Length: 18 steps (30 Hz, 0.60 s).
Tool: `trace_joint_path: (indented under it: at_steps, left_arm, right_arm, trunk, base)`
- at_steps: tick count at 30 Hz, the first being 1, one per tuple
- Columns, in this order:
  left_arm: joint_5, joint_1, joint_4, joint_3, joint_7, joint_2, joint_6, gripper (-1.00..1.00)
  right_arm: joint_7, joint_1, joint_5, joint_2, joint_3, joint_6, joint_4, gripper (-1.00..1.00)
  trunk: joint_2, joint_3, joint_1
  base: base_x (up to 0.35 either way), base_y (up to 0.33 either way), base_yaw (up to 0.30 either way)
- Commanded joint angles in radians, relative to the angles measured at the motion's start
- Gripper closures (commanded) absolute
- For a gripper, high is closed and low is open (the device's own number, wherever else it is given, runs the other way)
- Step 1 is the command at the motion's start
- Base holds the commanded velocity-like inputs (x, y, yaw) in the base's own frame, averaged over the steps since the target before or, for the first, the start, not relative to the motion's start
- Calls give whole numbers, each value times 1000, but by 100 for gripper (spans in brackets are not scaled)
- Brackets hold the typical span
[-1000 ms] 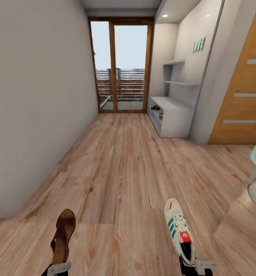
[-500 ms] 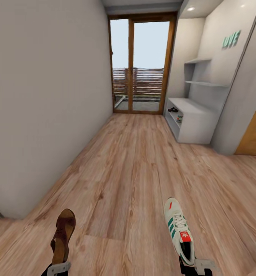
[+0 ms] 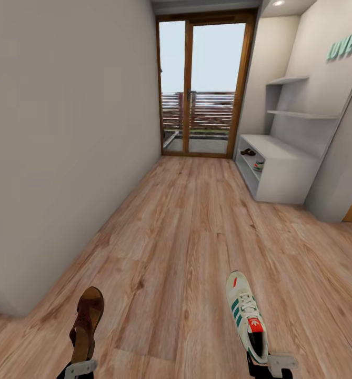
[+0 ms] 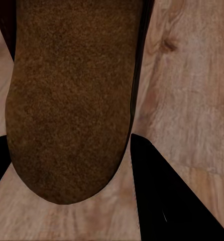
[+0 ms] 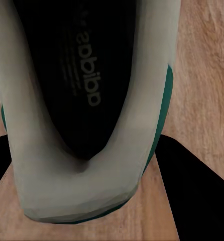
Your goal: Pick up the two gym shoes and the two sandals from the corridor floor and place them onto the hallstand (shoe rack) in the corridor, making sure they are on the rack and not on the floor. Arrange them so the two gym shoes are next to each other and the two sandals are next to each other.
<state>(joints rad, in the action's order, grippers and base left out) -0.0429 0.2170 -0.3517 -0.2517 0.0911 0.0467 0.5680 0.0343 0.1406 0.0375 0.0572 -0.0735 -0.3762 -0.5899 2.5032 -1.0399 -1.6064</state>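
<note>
Halfway, by the look: one sandal and one sneaker sit on the hallstand (image 3: 281, 176) lower shelf. Left gripper (image 3: 80, 368) pinches the second sandal (image 3: 86, 322) by its heel, right gripper (image 3: 273, 366) pinches the second gym shoe (image 3: 247, 313); both carried above the corridor floor (image 3: 197, 237), hallstand well ahead.

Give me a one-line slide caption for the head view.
Robot carries a brown sandal in its left gripper and a gym shoe in its right gripper toward the hallstand.
</note>
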Motion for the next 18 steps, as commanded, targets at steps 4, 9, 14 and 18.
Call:
trace_joint_path:
  at_steps: [4, 9, 14, 18]
  left_arm:
    - [-8, 1, 0, -9, 9, -1, 2, 100]
    - [-8, 1, 0, -9, 9, -1, 2, 100]
    - [-8, 1, 0, -9, 9, -1, 2, 100]
    - [-8, 1, 0, -9, 9, -1, 3, 100]
  right_arm:
    - [5, 1, 4, 0, 0, -3, 0, 100]
    - [6, 1, 4, 0, 0, -3, 0, 100]
    - [7, 1, 3, -2, 0, -3, -1, 100]
    - [7, 1, 3, -2, 0, -3, -2, 100]
  trunk:
    - [0, -1, 0]
    - [0, -1, 0]
    - [0, -1, 0]
    - [0, -2, 0]
  base:
    - [339, 0, 0]
    - [339, 0, 0]
    - [339, 0, 0]
    - [339, 0, -23]
